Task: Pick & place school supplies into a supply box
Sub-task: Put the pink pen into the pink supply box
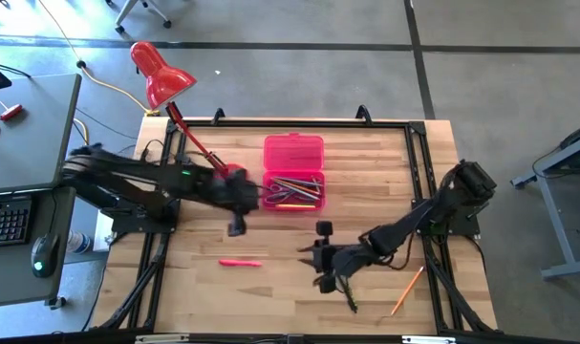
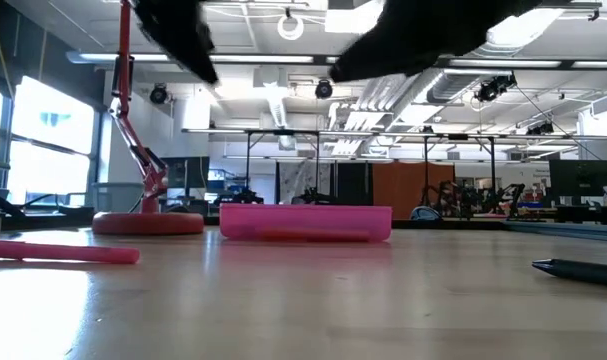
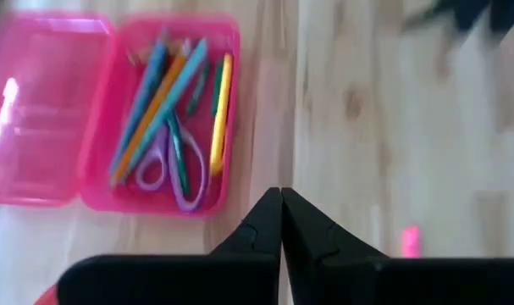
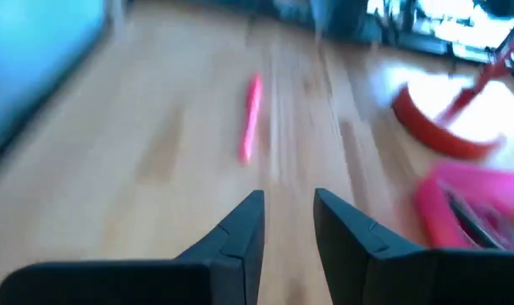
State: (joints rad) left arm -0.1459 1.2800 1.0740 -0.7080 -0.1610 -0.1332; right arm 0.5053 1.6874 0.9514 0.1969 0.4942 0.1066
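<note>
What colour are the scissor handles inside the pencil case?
Purple scissor handles; clearest in the left wrist view.

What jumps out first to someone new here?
The open hot-pink supply box at the table's back centre, half full of pens and scissors, with the left tool shut and empty beside it. Then the red desk lamp at the back left corner, and a pink pen lying loose in front.
</note>
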